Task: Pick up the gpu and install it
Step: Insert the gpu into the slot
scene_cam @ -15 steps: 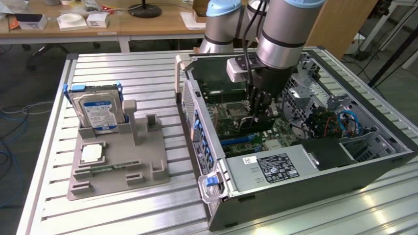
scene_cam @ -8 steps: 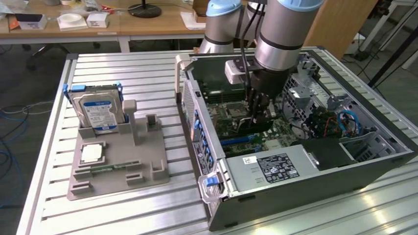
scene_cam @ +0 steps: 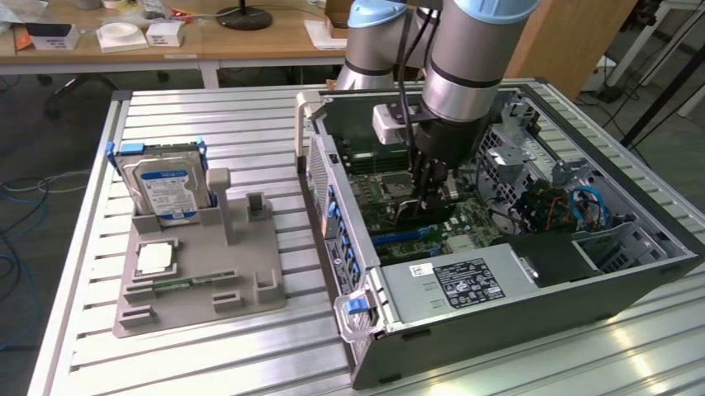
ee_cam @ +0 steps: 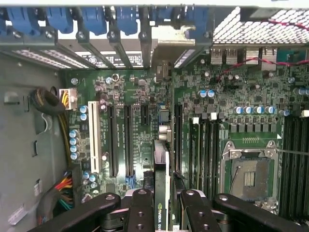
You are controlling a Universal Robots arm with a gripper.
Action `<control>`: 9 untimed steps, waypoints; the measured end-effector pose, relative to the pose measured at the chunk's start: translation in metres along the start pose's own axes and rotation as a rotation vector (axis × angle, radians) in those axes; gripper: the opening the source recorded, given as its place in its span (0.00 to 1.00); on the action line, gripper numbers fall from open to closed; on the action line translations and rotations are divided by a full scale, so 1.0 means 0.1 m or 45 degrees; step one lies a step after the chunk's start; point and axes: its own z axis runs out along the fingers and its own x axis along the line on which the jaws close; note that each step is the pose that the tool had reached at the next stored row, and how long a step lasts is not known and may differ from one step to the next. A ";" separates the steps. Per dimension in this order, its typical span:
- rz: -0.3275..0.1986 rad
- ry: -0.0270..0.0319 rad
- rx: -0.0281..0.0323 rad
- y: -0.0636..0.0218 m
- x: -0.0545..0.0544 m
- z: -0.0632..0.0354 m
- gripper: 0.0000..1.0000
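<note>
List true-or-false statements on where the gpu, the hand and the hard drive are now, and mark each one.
1. The hand grips the gpu. True.
2. The hard drive lies flat inside the case. False: it stands upright in the grey holder outside the case, on the exterior view's left.
3. The hand is inside the open case, above the motherboard. True.
4. The gpu rests in the grey holder. False: it is between the hand's fingers, inside the case.

Exterior view high, oblique — wrist view close, looking down; shared: motherboard (scene_cam: 369, 157) (ee_cam: 145, 145).
</note>
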 end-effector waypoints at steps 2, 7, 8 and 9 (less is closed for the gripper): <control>0.000 0.0004 0.0001 0.019 0.00 0.002 0.26; 0.000 0.0012 0.0000 0.051 0.00 0.013 0.26; 0.000 0.0012 -0.0001 0.055 0.00 0.016 0.26; 0.000 0.0012 -0.0018 0.058 0.00 0.017 0.26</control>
